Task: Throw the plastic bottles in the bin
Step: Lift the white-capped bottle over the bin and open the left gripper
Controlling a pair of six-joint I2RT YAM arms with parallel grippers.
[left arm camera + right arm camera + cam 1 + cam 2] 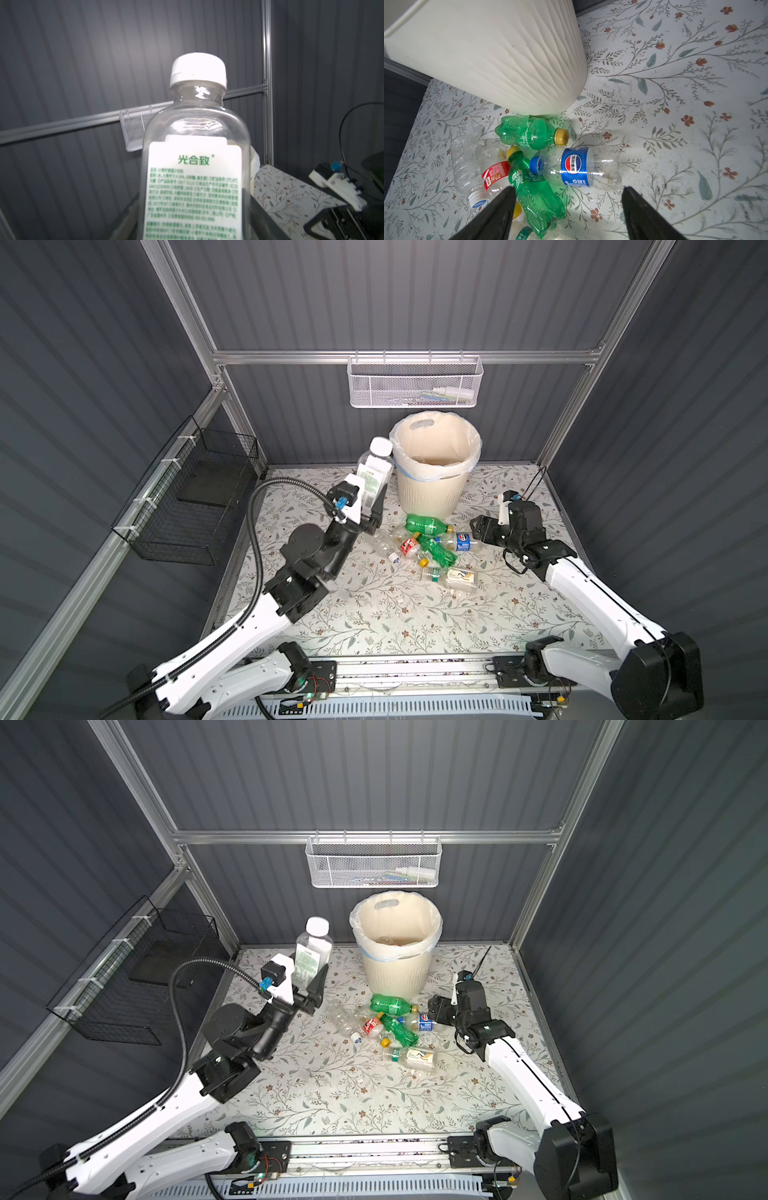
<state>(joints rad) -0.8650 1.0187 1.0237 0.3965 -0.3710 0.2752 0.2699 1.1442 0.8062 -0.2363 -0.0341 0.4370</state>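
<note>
The left gripper (369, 494) is clamped on a clear plastic bottle with a white cap and green-printed white label (374, 470). It holds the bottle cap-up in the air, just left of the round cream ribbed plastic bin (432, 493), which stands at the far middle of the floral-patterned table (374, 614). The right gripper (569, 188) hangs low with jaws spread and empty, at the right edge of the heap of plastic bottles (428, 543) lying on the near side of the bin, closest to the clear bottle with a blue label and blue cap (577, 166).
</note>
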